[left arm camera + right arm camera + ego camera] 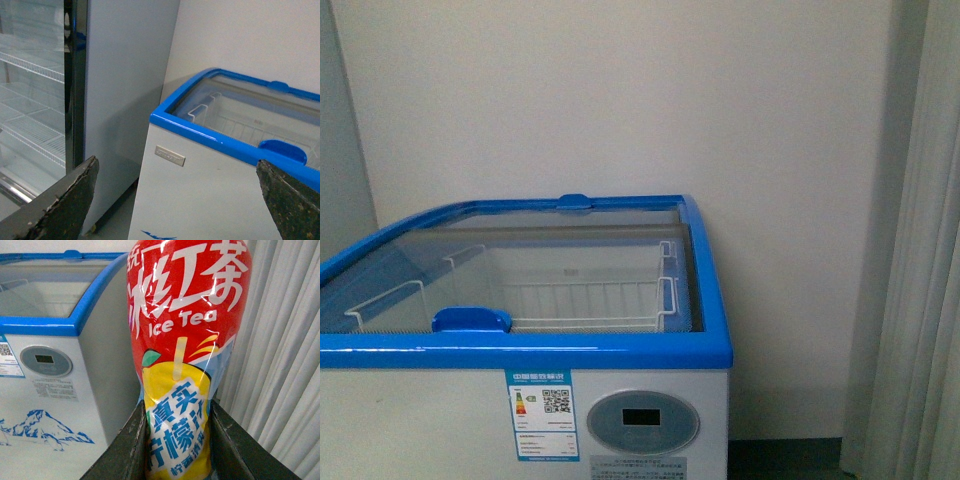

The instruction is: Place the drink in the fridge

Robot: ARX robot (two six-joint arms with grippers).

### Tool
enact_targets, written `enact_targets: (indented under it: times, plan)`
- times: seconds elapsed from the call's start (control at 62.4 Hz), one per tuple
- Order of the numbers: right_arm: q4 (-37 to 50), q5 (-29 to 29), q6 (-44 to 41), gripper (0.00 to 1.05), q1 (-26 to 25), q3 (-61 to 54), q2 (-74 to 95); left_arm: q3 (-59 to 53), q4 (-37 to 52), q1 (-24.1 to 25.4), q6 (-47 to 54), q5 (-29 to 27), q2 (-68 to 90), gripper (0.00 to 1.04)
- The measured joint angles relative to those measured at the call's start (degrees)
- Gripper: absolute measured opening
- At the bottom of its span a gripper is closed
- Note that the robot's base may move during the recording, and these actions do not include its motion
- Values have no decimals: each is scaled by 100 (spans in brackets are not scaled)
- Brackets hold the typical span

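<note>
Pale wall (620, 100) fills the bkgd. A tall grey glass-door cabinet (120, 75) w/ white wire shelves (35, 135) stands left of the fridge, just beside it. Pleated curtain (920, 300) hangs at far right.

Fridge (620, 349): white chest cooler w/ blue top rim and curved glass lid (400, 270), against the wall. One blue handle (471, 320) sits on the near edge and another (574, 201) on the far edge. Can't tell if the right part of the top is uncovered or under glass. White wire basket (580, 300) hangs inside. On the front are a round grey control panel (643, 420), an energy label (543, 416) to its left, and a blue mountain pic (45, 427) lower down.

Drink (185, 340): bottle w/ red, yellow and lt-blue "Ice Tea" label, upright, outside the fridge, off its right side btwn fridge and curtain. Cap is out of frame.

Right gripper (177, 407) has its fingers (125, 450) clamped on the drink's lower half, one on each side. Left gripper (176, 165) has its fingers (75, 200) spread wide w/ nothing btwn them, facing the fridge's left side.
</note>
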Motion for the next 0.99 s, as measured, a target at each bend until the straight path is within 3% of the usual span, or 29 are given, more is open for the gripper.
enact_targets:
  times: [0.192, 0.353, 0.705, 0.994]
  plan:
    - [0, 0, 0, 29, 0, 0, 0, 151, 1631, 667, 26, 951, 2120, 97]
    - [0, -4, 0, 29, 0, 0, 0, 866, 2524, 824, 350, 1923, 4271, 97]
    - [0, -2, 0, 29, 0, 0, 0, 2627, 2260, 1014, 1237, 3501, 6675, 97]
    - [0, -2, 0, 29, 0, 0, 0, 3751, 1971, 1054, 1777, 3759, 7807, 97]
